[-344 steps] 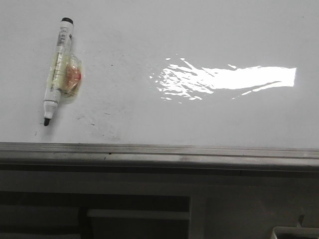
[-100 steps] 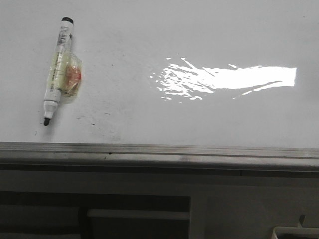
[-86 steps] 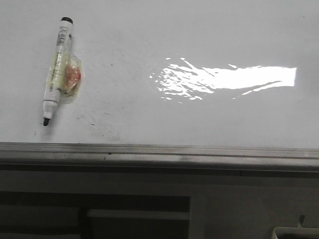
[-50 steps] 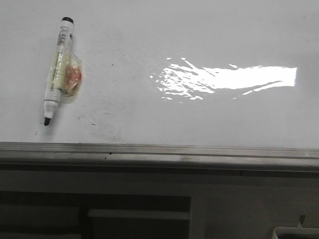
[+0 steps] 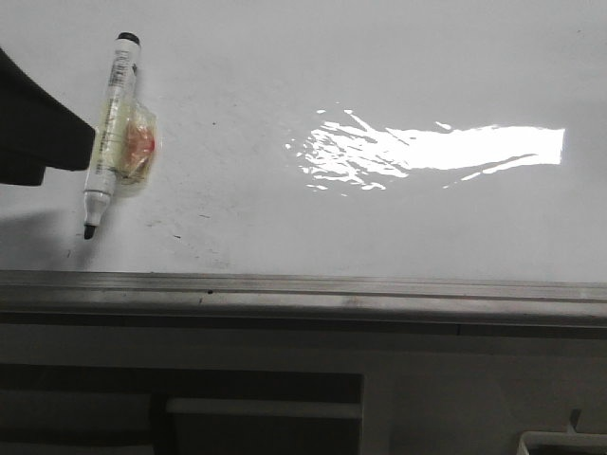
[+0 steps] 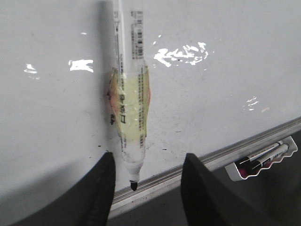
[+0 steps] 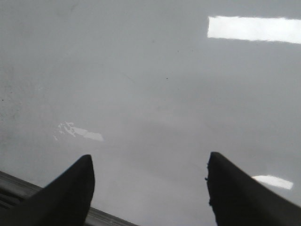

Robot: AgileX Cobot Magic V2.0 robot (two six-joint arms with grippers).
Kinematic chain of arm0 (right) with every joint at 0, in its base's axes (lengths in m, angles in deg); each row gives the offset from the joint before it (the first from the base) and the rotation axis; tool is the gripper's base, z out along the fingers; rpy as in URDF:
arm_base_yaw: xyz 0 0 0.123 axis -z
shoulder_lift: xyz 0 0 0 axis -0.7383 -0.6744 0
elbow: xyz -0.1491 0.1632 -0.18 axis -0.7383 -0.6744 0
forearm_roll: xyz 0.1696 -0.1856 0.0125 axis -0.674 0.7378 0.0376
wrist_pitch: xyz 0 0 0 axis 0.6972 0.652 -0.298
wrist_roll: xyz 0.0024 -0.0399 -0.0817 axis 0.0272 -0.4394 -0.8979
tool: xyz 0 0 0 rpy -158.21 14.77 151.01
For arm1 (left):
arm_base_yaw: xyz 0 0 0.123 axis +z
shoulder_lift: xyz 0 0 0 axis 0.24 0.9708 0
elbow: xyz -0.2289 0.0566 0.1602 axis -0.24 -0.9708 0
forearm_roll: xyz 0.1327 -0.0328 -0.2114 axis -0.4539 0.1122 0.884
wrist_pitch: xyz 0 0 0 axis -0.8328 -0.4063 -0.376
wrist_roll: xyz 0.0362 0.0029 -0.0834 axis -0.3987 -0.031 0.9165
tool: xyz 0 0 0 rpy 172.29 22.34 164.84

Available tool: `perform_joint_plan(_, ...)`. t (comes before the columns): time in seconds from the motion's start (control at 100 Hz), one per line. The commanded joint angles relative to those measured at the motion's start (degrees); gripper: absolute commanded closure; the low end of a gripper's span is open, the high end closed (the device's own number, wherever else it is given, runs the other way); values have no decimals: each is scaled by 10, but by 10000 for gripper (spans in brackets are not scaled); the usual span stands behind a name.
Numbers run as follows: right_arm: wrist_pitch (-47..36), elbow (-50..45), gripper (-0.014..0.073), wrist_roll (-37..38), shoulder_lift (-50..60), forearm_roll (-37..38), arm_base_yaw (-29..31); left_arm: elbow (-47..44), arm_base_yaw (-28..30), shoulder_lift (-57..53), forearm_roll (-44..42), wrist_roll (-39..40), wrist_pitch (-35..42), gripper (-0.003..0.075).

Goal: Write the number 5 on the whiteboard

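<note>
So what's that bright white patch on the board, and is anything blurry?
Front view: the patch is glare, a lamp mirrored in the glossy white whiteboard; the taped white marker pen stays sharp. Left wrist view: smaller glints, and the left end effector shades the board beneath it. Right wrist view: soft and hazy, the right end effector dark and featureless.

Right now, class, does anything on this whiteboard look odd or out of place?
Yes. The marker lies uncapped on the whiteboard, its barrel wrapped in a lumpy wad of yellowish tape with something reddish inside. No 5 is written.
</note>
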Motion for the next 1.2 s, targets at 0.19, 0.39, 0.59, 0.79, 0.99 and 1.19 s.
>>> perform_joint_plan(0.19,-45,19,134,-5,-11,0,3,31,-7,44,19,-1,57,421)
perform_joint_plan(0.39,-47,19,134,-5,-11,0,3,31,-7,61,16,-1,76,531)
perform_joint_plan(0.59,-47,19,134,-5,-11,0,3,31,-7,74,15,-1,80,627)
perform_joint_plan(0.79,-48,19,134,-5,-11,0,3,31,-7,82,3,-1,81,684)
perform_joint_plan(0.99,-47,19,134,-5,-11,-8,2,34,-7,68,3,-20,69,740)
perform_joint_plan(1.19,-13,19,134,-143,-37,-134,-25,34,-7,28,3,-189,-4,740)
